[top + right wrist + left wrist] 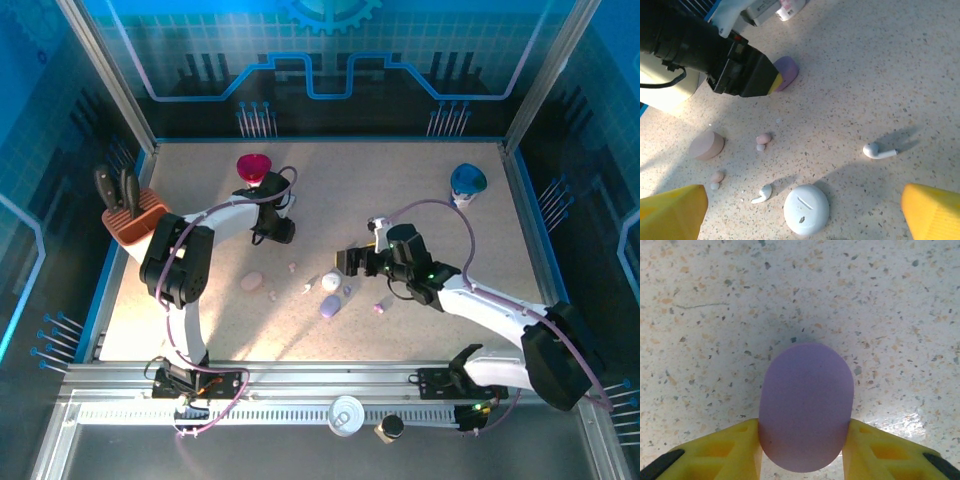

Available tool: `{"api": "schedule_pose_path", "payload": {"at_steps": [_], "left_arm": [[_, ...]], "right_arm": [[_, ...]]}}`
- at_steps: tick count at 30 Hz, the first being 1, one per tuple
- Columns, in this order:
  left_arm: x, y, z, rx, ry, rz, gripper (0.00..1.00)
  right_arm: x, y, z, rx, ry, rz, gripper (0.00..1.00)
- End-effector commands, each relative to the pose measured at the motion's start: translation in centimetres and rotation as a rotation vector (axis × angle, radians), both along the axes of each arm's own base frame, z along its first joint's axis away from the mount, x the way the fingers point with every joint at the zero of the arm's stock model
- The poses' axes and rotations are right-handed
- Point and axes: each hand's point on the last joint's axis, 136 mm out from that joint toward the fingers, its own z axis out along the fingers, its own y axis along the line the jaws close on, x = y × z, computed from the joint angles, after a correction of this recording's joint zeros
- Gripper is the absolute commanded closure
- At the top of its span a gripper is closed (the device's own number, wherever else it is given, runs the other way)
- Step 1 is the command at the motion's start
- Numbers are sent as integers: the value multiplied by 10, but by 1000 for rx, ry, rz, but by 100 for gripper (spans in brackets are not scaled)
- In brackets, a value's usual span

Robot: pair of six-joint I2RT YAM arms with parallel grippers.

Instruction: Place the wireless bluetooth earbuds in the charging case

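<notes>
- While the right gripper [805, 202] hangs wide apart, a white case [806, 210] lies below it.
- White earbuds [879, 151] and pinkish earbuds [762, 138] lie loose on the table [900, 75] nearby.
- Farther off, the left gripper [802, 442] clamps a purple case [805, 390].
- Pink label print [787, 6] beyond: unreadable.

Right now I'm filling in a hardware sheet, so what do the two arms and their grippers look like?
The left arm and right arm have white links between bulky black joints, each trailing a thin purplish cable. The left gripper and right gripper have black bodies and blocky yellow fingers; the left ones show hollow pockets and black trim.
</notes>
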Motion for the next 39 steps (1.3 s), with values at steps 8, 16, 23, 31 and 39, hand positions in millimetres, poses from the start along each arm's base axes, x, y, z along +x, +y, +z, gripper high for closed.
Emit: {"api": "schedule_pose_path", "payload": {"at_steps": [8, 16, 23, 31, 39], "left_arm": [[-24, -39, 53, -153, -193, -295, 59], [-54, -88, 91, -292, -448, -604, 63], [-74, -107, 101, -345, -477, -705, 61], [-97, -119, 111, -416, -489, -785, 60], [-106, -121, 112, -433, -468, -814, 61]], "right_arm": [[9, -10, -5, 136, 341, -84, 0], [9, 13, 14, 259, 382, 14, 0], [13, 29, 18, 356, 457, 66, 4], [26, 42, 18, 444, 502, 76, 16], [32, 47, 15, 477, 520, 80, 36]]}}
